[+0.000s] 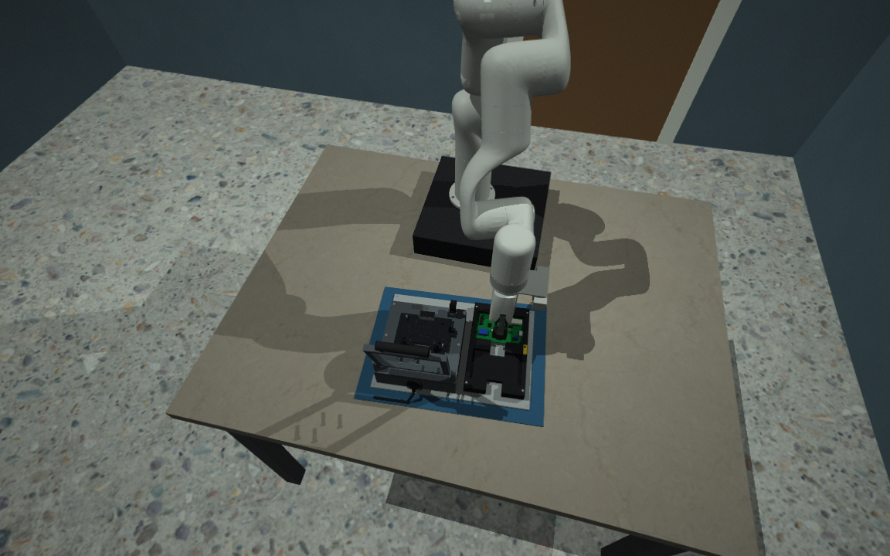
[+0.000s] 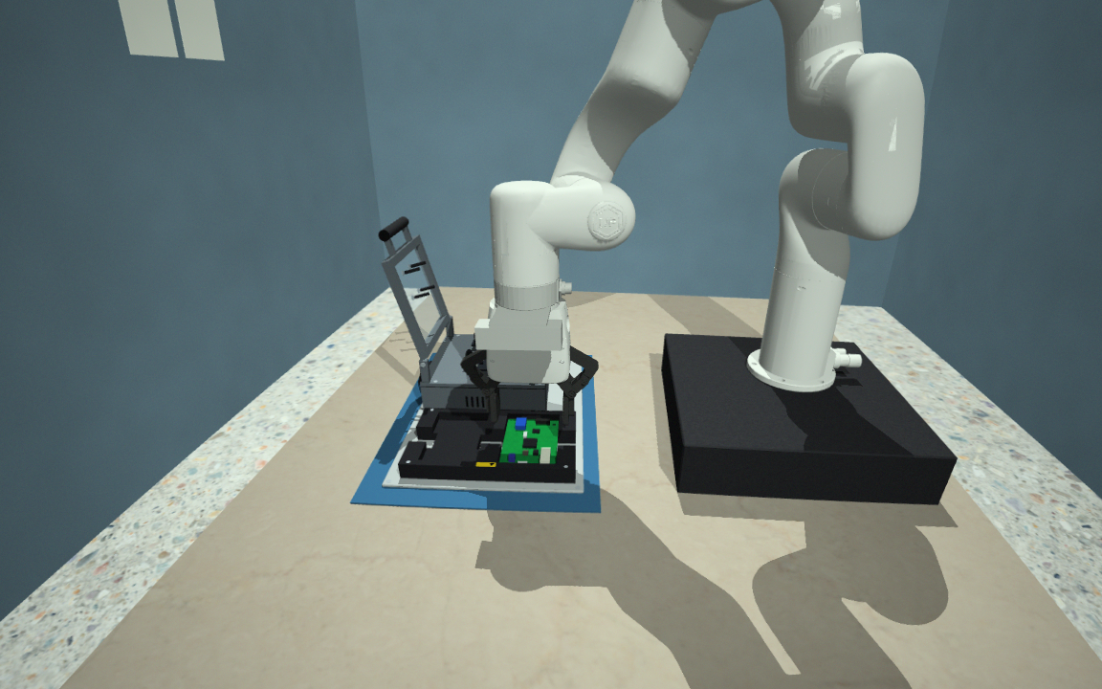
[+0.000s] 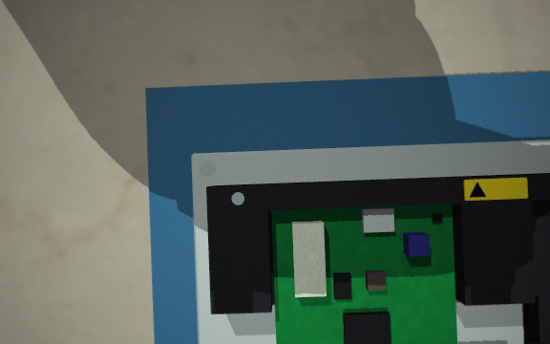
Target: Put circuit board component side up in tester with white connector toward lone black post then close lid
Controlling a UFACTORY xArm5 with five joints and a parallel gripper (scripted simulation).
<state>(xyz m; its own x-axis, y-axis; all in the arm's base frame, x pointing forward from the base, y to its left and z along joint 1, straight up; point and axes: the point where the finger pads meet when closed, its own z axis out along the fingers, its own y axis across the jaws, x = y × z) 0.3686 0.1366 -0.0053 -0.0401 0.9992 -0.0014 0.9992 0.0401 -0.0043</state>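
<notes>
The green circuit board [image 2: 529,439] lies flat in the black tray [image 2: 486,450], component side up. In the wrist view the board [image 3: 366,277] shows its white connector [image 3: 309,258] at its left end. It also shows in the top view [image 1: 500,330]. My gripper [image 2: 527,398] hangs just above the board, open wide and empty, one finger to either side of it. The grey tester [image 1: 420,344] stands beside the tray with its lid [image 2: 413,295] raised. A lone black post [image 1: 453,304] stands at the tester's far corner.
Tray and tester sit on a blue mat [image 2: 477,488]. A yellow label with a black triangle [image 3: 495,189] marks the tray's rim. The arm's black base block [image 2: 804,424] stands to the right of the mat.
</notes>
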